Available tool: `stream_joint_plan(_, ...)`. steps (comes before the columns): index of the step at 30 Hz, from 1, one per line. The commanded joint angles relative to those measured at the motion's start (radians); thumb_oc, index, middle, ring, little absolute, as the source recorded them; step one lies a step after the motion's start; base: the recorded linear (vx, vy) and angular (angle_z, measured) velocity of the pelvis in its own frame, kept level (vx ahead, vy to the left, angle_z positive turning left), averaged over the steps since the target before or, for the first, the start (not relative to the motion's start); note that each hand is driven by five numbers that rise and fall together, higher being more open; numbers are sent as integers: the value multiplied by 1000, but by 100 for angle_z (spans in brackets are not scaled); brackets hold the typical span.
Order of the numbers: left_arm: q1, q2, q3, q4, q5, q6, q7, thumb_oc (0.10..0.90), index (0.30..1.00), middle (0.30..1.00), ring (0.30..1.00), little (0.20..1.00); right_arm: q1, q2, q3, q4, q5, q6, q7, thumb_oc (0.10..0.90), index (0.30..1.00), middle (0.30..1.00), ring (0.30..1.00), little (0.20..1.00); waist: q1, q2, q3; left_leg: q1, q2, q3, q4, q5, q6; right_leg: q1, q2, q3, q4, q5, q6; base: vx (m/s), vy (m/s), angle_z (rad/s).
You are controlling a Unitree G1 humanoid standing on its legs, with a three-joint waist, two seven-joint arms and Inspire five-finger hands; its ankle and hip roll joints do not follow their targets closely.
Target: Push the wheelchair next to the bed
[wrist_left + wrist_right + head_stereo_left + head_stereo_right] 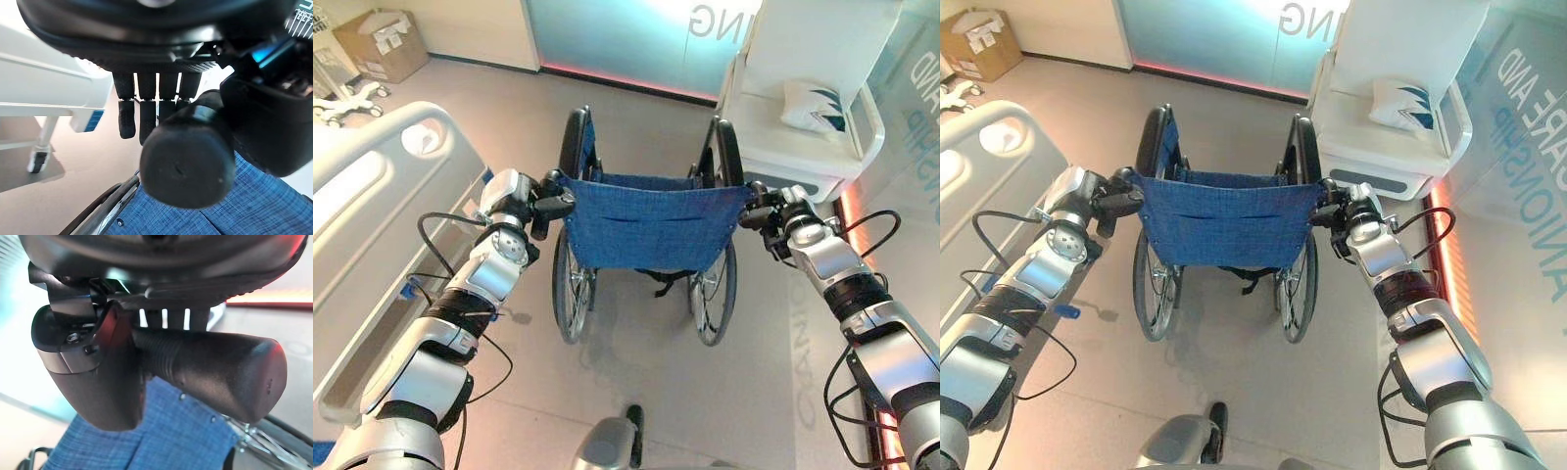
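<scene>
The wheelchair (651,230) stands right in front of me, its blue cloth back towards me and its big wheels on the grey floor. My left hand (548,206) is curled round the left push handle (188,156), with the fingers (146,117) wrapped behind the black grip. On the other side, my right hand (764,211) grasps the right push handle (210,367), thumb (98,382) over the grip. The white bed (372,196) runs along the left, its end board close beside my left arm.
A white armchair (793,147) with a pillow (815,108) stands at the back right, close to the wheelchair's right handle. A glass wall (626,39) closes off the far side. A cardboard box (380,44) and a wheeled stand base (347,103) sit at the far left.
</scene>
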Motion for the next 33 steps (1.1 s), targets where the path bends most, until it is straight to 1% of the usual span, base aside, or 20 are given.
stream_joint_plan(1, 97, -29, -21, -41, -5, -146, 6, 400, 300, 300, 300, 300, -6, -76, 82, -36, -100, -137, 122, 400, 300, 300, 300, 300, -67, 10, 44, -57, -20, -74, 34, -29, -90, -152, -3, -22, -258, 245, 6, 285, -118, 3)
stream_joint_plan(2, 87, -29, -22, -38, -7, -152, 13, 400, 300, 300, 300, 300, -17, -79, 85, -37, -99, -134, 118, 400, 300, 300, 300, 300, -83, 5, 60, -44, -27, -78, 34, -47, -86, -206, -20, -15, -293, 292, 13, 325, -139, 32)
stream_joint_plan(4, 68, -38, -33, -41, -13, -161, 18, 400, 300, 300, 300, 300, -39, -95, 88, -43, -87, -105, 113, 400, 300, 300, 300, 300, -129, -21, 83, 1, -73, -120, 44, -106, -77, -280, -51, 21, -451, 422, 58, 524, -161, 85)
stream_joint_plan(7, 61, -55, -44, -51, 1, -166, 6, 400, 300, 300, 300, 300, -55, -123, 81, -64, -83, -43, 127, 400, 300, 300, 300, 300, -161, -23, 80, 58, -87, -180, 55, -155, -77, -277, -44, 45, -599, 444, 77, 620, -166, 114)
stream_joint_plan(11, 59, -64, -43, -60, 32, -157, -6, 400, 300, 300, 300, 300, -82, -140, 86, -80, -77, 10, 148, 400, 300, 300, 300, 300, -182, -40, 71, 92, -74, -196, 97, -214, -80, -288, -37, 64, -519, 433, 61, 499, -223, 46)
stream_joint_plan(12, 54, -67, -44, -55, 36, -163, -13, 400, 300, 300, 300, 300, -85, -145, 87, -76, -71, 16, 142, 400, 300, 300, 300, 300, -192, -41, 67, 101, -68, -212, 106, -227, -83, -296, -29, 88, -509, 431, 55, 496, -290, 59)
stream_joint_plan(13, 51, -72, -46, -47, 23, -157, -23, 400, 300, 300, 300, 300, -86, -154, 88, -67, -65, 18, 150, 400, 300, 300, 300, 300, -207, -39, 59, 120, -51, -226, 114, -243, -90, -306, -20, 113, -476, 425, 44, 553, -322, 54)
stream_joint_plan(15, 53, -74, -49, -30, 2, -142, -20, 400, 300, 300, 300, 300, -82, -152, 89, -61, -70, 16, 175, 400, 300, 300, 300, 300, -215, -35, 48, 167, 10, -220, 126, -244, -122, -312, -30, 94, -387, 403, 41, 578, -343, 78)
stream_joint_plan(16, 58, -75, -48, -21, 5, -143, -22, 400, 300, 300, 300, 300, -76, -152, 91, -61, -73, 12, 179, 400, 300, 300, 300, 300, -220, -29, 37, 205, 53, -208, 118, -207, -143, -308, -23, 65, -361, 380, 34, 494, -286, 79)
stream_joint_plan(18, 53, -70, -53, -10, 5, -130, -31, 400, 300, 300, 300, 300, -68, -161, 96, -77, -69, 13, 191, 400, 300, 300, 300, 300, -237, -19, 15, 251, 139, -178, 124, -90, -180, -292, -8, 18, -345, 340, 8, 429, -271, 48)
stream_joint_plan(19, 47, -72, -56, -2, 5, -131, -32, 400, 300, 300, 300, 300, -65, -162, 97, -78, -71, 12, 193, 400, 300, 300, 300, 300, -244, -19, 10, 255, 158, -166, 135, -62, -187, -287, -2, 8, -345, 330, -1, 406, -279, 34)
stream_joint_plan(21, 37, -82, -72, 35, -7, -153, -21, 400, 300, 300, 300, 300, -36, -173, 110, -79, -107, -19, 196, 400, 300, 300, 300, 300, -269, -19, -13, 266, 234, -104, 231, 66, -220, -243, 30, -56, -342, 277, -51, 544, -345, 44)
stream_joint_plan(23, 41, -84, -72, 36, -9, -159, -21, 400, 300, 300, 300, 300, -23, -175, 114, -82, -116, -25, 195, 400, 300, 300, 300, 300, -264, -26, -12, 229, 234, -95, 280, 92, -220, -210, 44, -63, -350, 257, -68, 423, -277, 36)
stream_joint_plan(24, 44, -89, -70, 33, 4, -165, -25, 400, 300, 300, 300, 300, -11, -174, 115, -89, -123, -23, 186, 400, 300, 300, 300, 300, -251, -33, 1, 159, 235, -85, 307, 108, -214, -167, 59, -60, -356, 236, -79, 513, -335, 28)
stream_joint_plan(26, 46, -94, -68, 22, 38, -168, -35, 400, 300, 300, 300, 300, -4, -167, 119, -92, -127, -26, 166, 400, 300, 300, 300, 300, -201, -47, 49, -18, 134, -93, 313, 67, -179, -73, 80, -17, -384, 222, -74, 557, -292, 6)
stream_joint_plan(27, 55, -95, -65, 11, 49, -168, -32, 400, 300, 300, 300, 300, -11, -151, 124, -89, -143, -30, 156, 400, 300, 300, 300, 300, -160, -39, 88, -128, 64, -73, 258, 83, -179, -7, 110, 6, -400, 204, -72, 497, -182, -23)
stream_joint_plan(28, 57, -95, -64, 7, 52, -167, -32, 400, 300, 300, 300, 300, -13, -148, 125, -89, -144, -29, 155, 400, 300, 300, 300, 300, -152, -36, 98, -145, 58, -68, 256, 84, -179, 6, 115, 10, -401, 198, -74, 532, -141, -52)
stream_joint_plan(29, 62, -92, -62, -3, 53, -158, -31, 400, 300, 300, 300, 300, -10, -141, 124, -93, -151, -31, 153, 400, 300, 300, 300, 300, -134, -20, 115, -190, 35, -48, 212, 115, -189, 35, 142, 20, -403, 182, -78, 507, -80, -62)
stream_joint_plan(32, 101, -69, -44, -37, 70, -150, -50, 400, 300, 300, 300, 300, -3, -126, 121, -114, -185, -18, 160, 400, 300, 300, 300, 300, -72, 28, 135, -271, -11, -4, 15, 239, -224, 119, 214, 68, -415, 148, -84, 662, -27, -59)
stream_joint_plan(33, 127, -52, -15, -54, 90, -161, -56, 400, 300, 300, 300, 300, -27, -125, 126, -104, -214, -21, 183, 400, 300, 300, 300, 300, -41, 45, 127, -269, -21, -6, -59, 248, -218, 133, 229, 83, -399, 113, -83, 484, 56, -65)
